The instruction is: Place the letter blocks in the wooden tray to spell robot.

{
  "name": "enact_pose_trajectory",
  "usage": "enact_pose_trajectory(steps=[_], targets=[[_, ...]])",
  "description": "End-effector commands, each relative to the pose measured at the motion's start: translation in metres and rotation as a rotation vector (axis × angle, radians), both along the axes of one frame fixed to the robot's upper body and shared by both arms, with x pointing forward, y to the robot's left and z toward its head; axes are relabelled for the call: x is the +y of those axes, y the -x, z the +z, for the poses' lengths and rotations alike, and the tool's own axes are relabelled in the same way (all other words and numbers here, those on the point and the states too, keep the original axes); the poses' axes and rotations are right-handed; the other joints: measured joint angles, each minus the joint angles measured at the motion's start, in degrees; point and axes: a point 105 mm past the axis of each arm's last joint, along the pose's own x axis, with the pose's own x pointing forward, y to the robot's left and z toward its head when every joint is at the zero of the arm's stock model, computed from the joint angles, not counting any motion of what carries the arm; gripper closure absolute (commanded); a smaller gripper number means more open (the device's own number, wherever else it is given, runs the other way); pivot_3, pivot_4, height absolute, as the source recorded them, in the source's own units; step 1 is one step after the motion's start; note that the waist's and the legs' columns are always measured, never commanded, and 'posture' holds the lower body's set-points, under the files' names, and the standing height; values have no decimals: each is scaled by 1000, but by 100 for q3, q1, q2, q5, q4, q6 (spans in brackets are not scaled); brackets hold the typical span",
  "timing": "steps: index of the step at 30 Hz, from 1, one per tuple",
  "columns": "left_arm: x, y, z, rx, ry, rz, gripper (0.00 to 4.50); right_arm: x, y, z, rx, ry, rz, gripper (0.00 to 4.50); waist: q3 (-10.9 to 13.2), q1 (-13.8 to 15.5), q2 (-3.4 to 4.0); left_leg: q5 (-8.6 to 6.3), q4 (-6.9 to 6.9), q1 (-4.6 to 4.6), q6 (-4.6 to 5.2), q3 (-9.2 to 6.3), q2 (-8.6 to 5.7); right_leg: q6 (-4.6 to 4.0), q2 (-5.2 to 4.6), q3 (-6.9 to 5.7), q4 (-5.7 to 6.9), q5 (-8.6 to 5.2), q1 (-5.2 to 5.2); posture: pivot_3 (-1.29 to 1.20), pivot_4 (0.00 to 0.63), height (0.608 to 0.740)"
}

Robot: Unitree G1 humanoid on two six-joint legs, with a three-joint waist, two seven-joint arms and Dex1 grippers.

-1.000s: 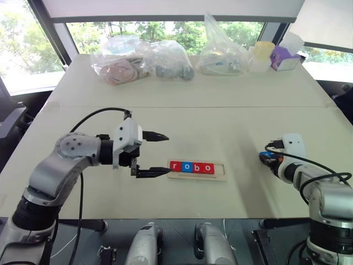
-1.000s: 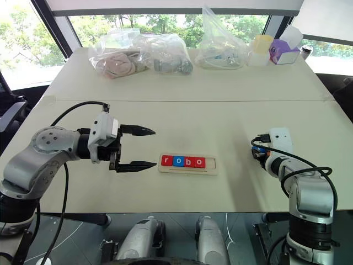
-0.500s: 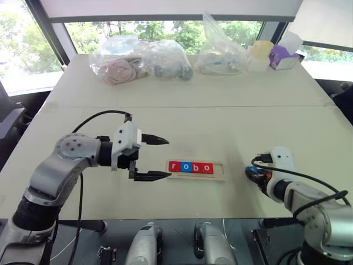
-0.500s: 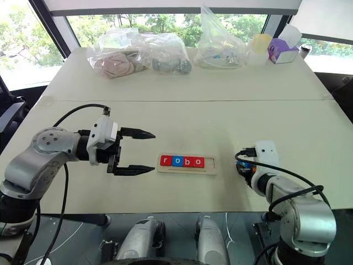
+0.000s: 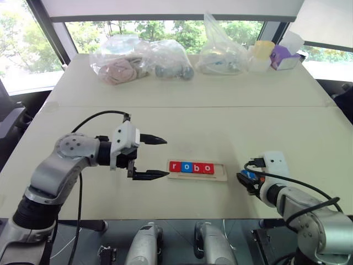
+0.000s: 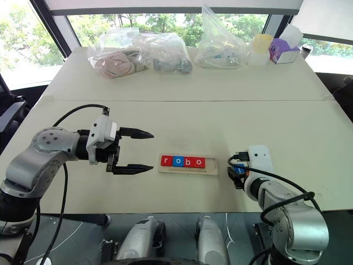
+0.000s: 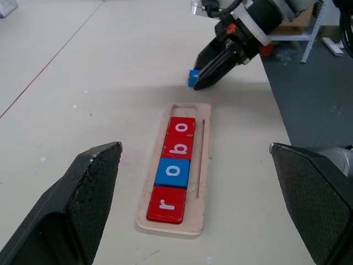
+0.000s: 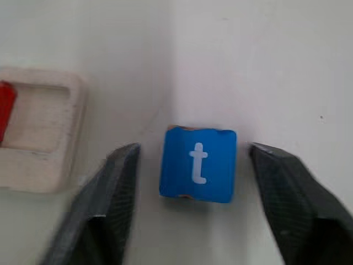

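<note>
Black fingers (image 8: 110, 204) of the right gripper (image 8: 190, 190) are spread wide on either side of the blue "t" block (image 8: 197, 163), which lies loose on the table (image 5: 231, 127) near its front edge, just beside the right end of the wooden tray (image 7: 201, 165), apparently set down for a better grasp. Four blocks (image 5: 191, 167) reading "robo" are seated from the tray's left end, so the right-end slot (image 8: 41, 118) is left free for the "t". Off the tray's left end the left gripper (image 5: 153, 157) is held fully open and empty, seemingly ready to steady it.

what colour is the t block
Blue with a white letter: the t block shows best in the right wrist view.
</note>
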Motion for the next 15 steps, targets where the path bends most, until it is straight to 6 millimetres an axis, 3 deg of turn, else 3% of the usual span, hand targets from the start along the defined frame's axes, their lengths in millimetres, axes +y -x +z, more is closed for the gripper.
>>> enact_pose_trajectory(steps=[1, 4, 10, 15], targets=[[-5, 5, 4, -30, 0, -24, 0, 0, -2, 19, -41, 68, 132, 33, 4, 1, 6, 0, 0, -1, 0, 1, 0, 0, -1, 0, -1, 0, 0, 0, 150, 740], [-6, 4, 4, -30, 2, -23, 0, -2, -4, 36, -46, 137, 311, 33, 6, -1, 7, 3, 0, -4, 6, 11, -3, 2, -7, 0, -5, -2, -5, 0, 150, 740], [-7, 2, 6, -36, 3, -22, 0, -29, -21, 69, -89, 271, 595, 33, 11, 8, 0, 6, -7, -4, 12, 4, -2, 8, -1, -5, -9, -6, -3, 0, 150, 740], [-8, 2, 8, -43, 4, -20, 0, -37, -8, 55, -62, 287, 962, 33, 12, 23, -2, 5, -7, -4, 16, 3, -5, 14, 0, -6, -12, -9, 3, 0, 150, 740]])
